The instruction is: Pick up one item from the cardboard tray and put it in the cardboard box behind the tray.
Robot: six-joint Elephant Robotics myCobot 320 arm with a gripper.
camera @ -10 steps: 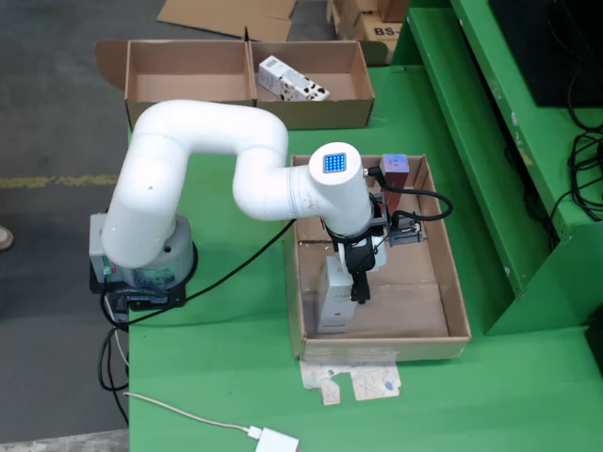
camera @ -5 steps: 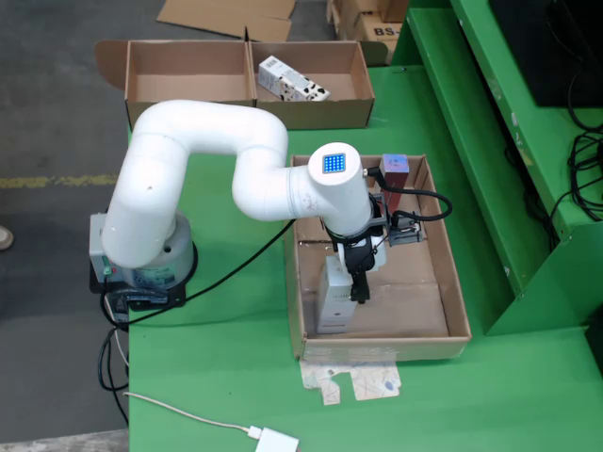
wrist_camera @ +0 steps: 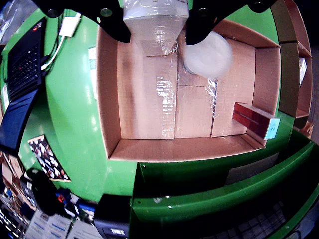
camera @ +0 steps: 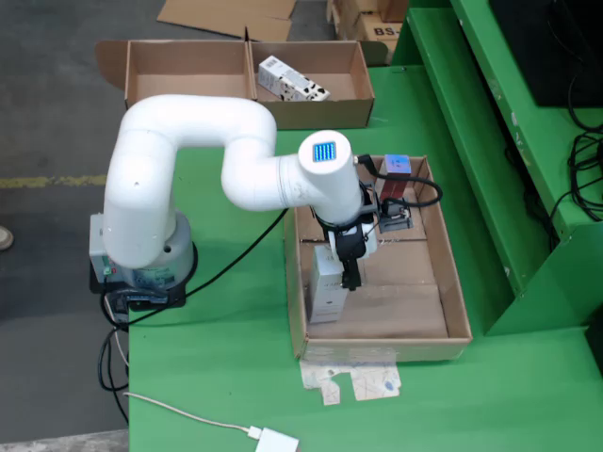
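The cardboard tray (camera: 452, 301) lies on the green table. My gripper (camera: 345, 273) is at the tray's left wall, its black fingers (wrist_camera: 113, 22) closed on both sides of a white box (camera: 326, 284). In the wrist view the white box (wrist_camera: 155, 20) sits between the fingers at the top edge, above the tray floor (wrist_camera: 149, 99). I cannot tell whether it is lifted. A red box with a blue end (camera: 398, 179) stands at the tray's far end, and also shows in the wrist view (wrist_camera: 254, 119). The cardboard box (camera: 188, 71) behind the tray holds a white spotted carton (camera: 292, 83).
A blurred white round shape (wrist_camera: 209, 55) hangs beside the right finger. Paper scraps (camera: 353, 381) lie in front of the tray. A white adapter (camera: 275, 441) and cable lie at the table's near edge. A green shelf (camera: 509, 141) rises on the right. A keyboard (wrist_camera: 22, 64) is in the wrist view.
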